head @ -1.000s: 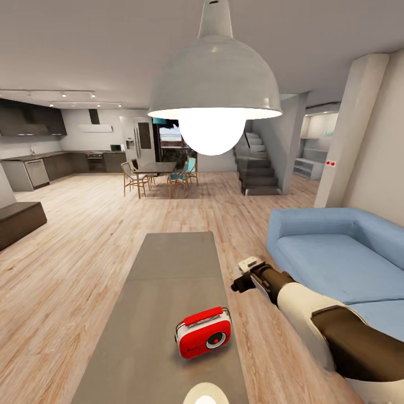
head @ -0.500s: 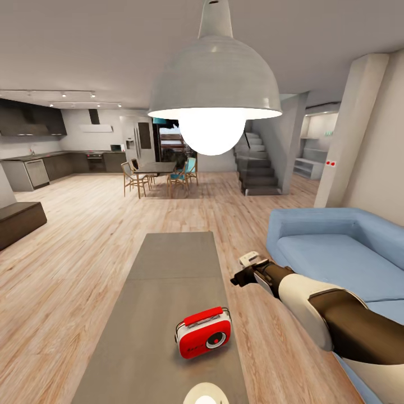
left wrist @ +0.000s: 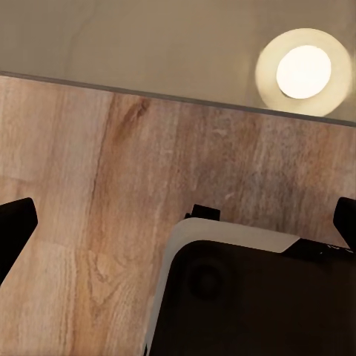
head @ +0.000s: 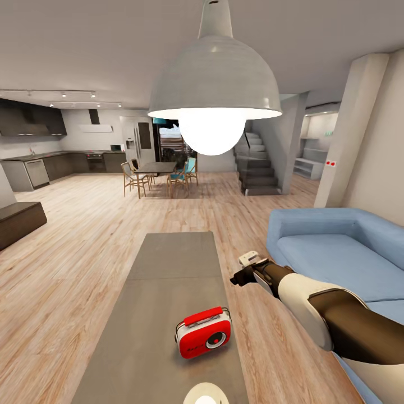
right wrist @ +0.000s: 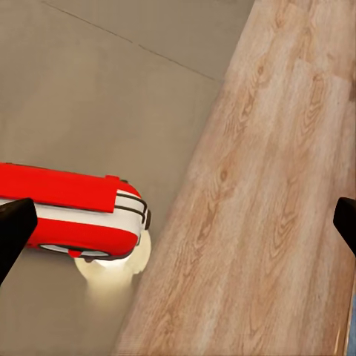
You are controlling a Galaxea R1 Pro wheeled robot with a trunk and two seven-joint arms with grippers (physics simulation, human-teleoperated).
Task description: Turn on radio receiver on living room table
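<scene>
The red radio receiver (head: 203, 333) with white sides stands upright on the near part of the long grey table (head: 168, 269), its round dial facing me. My right gripper (head: 238, 275) hovers just off the table's right edge, beyond and to the right of the radio, apart from it. In the right wrist view the radio (right wrist: 74, 211) lies beside one black fingertip (right wrist: 15, 230), on the table (right wrist: 111, 89); the right gripper (right wrist: 178, 230) is open and holds nothing. The left gripper (left wrist: 178, 222) is open too, over wood floor by the table's edge (left wrist: 148, 37).
A white pendant lamp (head: 215, 84) hangs over the table, its glow mirrored on the top (head: 205, 393). A blue sofa (head: 336, 252) stands right of my arm. Wood floor runs along both sides. Far off are a dining table (head: 154, 168), stairs (head: 258, 168) and a kitchen.
My right forearm has lifted and shifted slightly since a second ago, with the gripper staying near the table's right edge. The radio has not moved.
</scene>
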